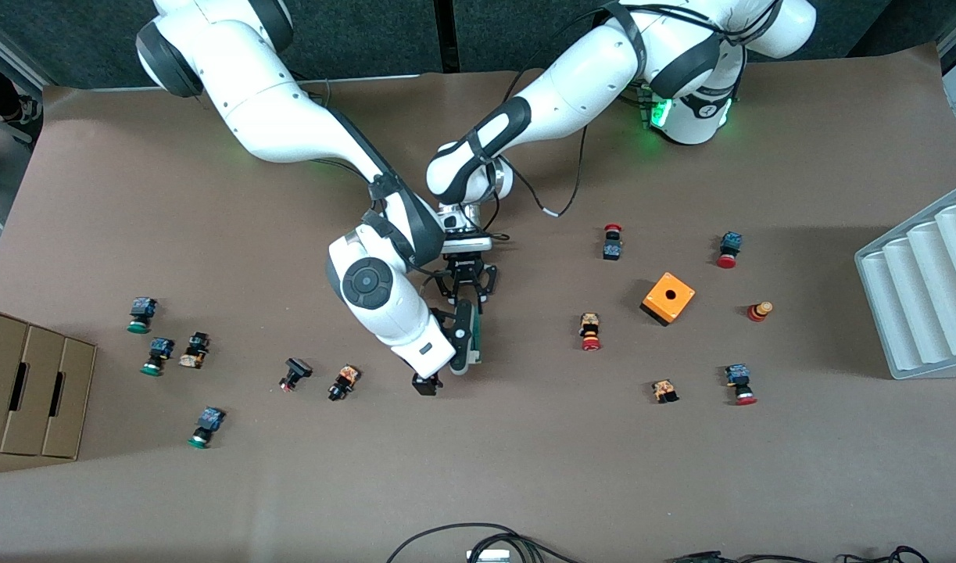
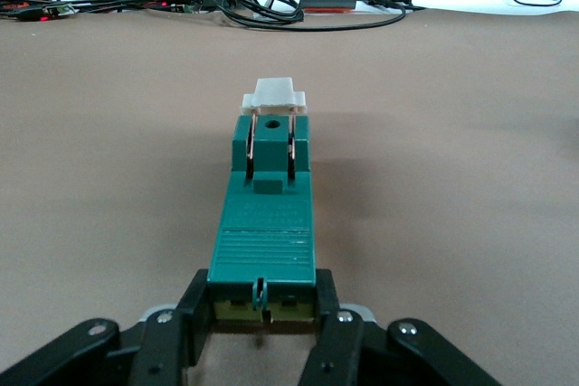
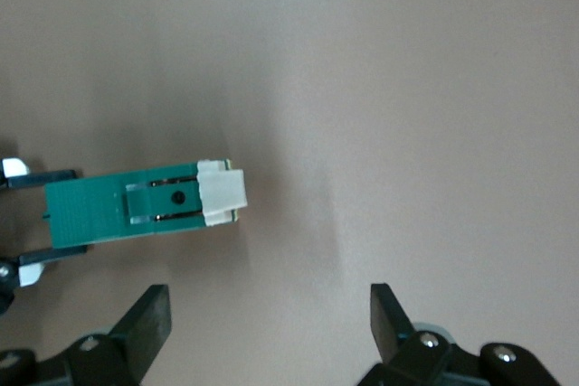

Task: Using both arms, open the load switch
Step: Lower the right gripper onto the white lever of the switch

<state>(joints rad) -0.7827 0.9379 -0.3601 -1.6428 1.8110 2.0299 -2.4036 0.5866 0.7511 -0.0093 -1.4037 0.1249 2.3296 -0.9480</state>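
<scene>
The load switch (image 1: 475,332) is a narrow dark-green block at the middle of the table, with its white sliding piece (image 1: 460,363) at the end nearer the front camera. My left gripper (image 1: 467,295) is shut on the switch's other end. In the left wrist view its fingers (image 2: 194,294) clamp both sides of the green body (image 2: 265,223), and the white piece (image 2: 274,95) points away. My right gripper (image 1: 433,377) hangs open beside the white end. In the right wrist view the switch (image 3: 118,205) and its white piece (image 3: 222,192) lie outside the spread fingers (image 3: 150,310), with only bare table between them (image 3: 271,300).
An orange cube box (image 1: 668,298) and several red-capped push buttons (image 1: 590,331) lie toward the left arm's end. Green-capped buttons (image 1: 157,356) and a cardboard box (image 1: 24,383) lie toward the right arm's end. A white ribbed tray (image 1: 923,289) stands at the table edge. Cables (image 1: 478,543) run along the front edge.
</scene>
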